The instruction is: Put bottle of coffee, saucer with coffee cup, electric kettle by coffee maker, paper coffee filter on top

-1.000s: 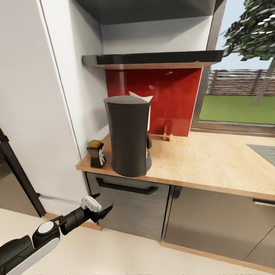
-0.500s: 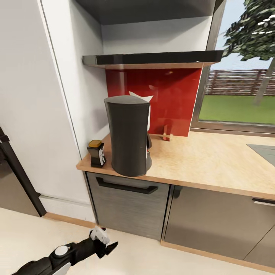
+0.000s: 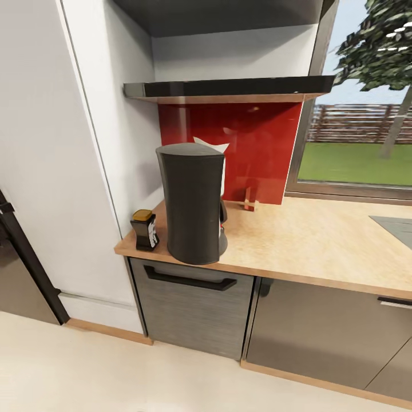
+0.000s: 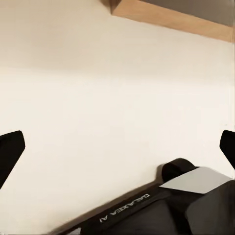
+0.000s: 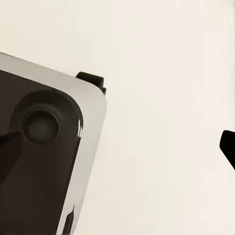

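The tall dark grey coffee maker (image 3: 191, 203) stands near the left end of the light wood countertop (image 3: 309, 240). Beside it on the left sits the bottle of coffee (image 3: 145, 230), dark with an amber lid and white label. A white pointed edge (image 3: 210, 143) peeks from behind the machine's top; I cannot tell what it is. The glossy black kitchen shelf (image 3: 229, 88) hangs above. My left gripper (image 4: 117, 149) is open over the cream floor, fingertips (image 4: 10, 152) far apart. My right gripper (image 5: 117, 147) also points at the floor, one fingertip (image 5: 228, 147) at the frame's edge.
A red backsplash (image 3: 257, 143) with a small wooden object (image 3: 250, 200) at its foot backs the counter. A grey sink corner (image 3: 396, 226) shows at the right. Dark grey cabinets (image 3: 191, 309) sit below. My base (image 5: 39, 156) lies under the right wrist.
My left arm has dropped from in front of the cabinet and left the head view. The coffee maker and bottle have not moved.
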